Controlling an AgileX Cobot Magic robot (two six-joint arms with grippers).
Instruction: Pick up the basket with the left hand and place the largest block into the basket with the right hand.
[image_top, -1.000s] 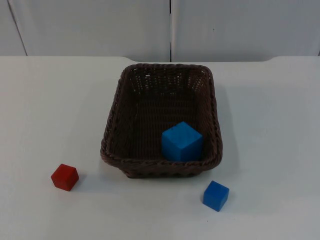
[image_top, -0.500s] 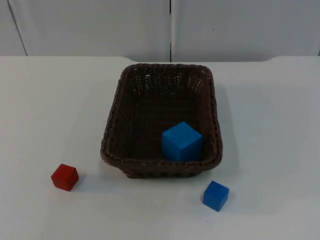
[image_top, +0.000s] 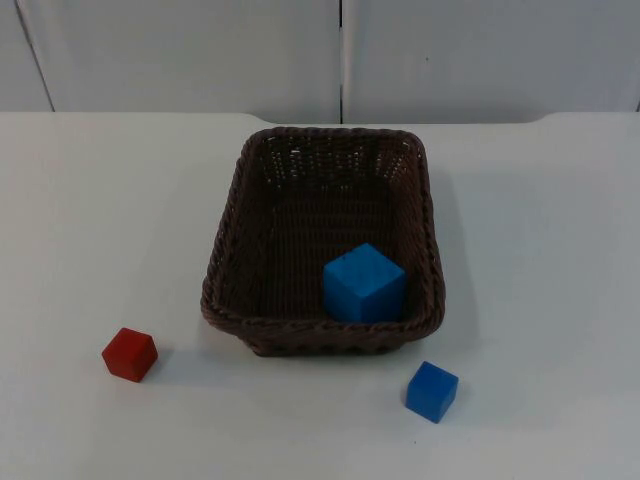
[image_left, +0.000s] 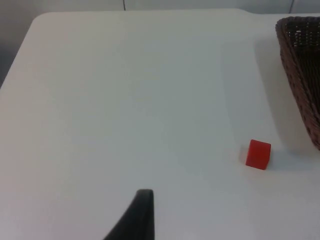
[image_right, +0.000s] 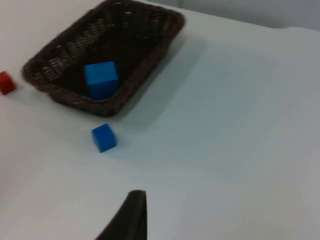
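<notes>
From the top view the basket (image_top: 325, 250) sits on the table (image_top: 90, 220), long axis running toward the wall, with the big blue block (image_top: 364, 283) already inside at its near right corner. Small blue block (image_top: 432, 391) and red block (image_top: 130, 354) lie outside, off the basket's near corners

Left wrist view: left gripper (image_left: 135, 217) hangs well off from the basket's left wall (image_left: 302, 75), red block between. Can't tell its fingers

Right wrist view: right gripper (image_right: 127, 217) waits well clear of the basket, past the small blue block; fingers, can't tell

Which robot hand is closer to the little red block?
Probably the left. The left gripper looks at the red block nearby; from the right gripper it lies beyond the basket.
</notes>
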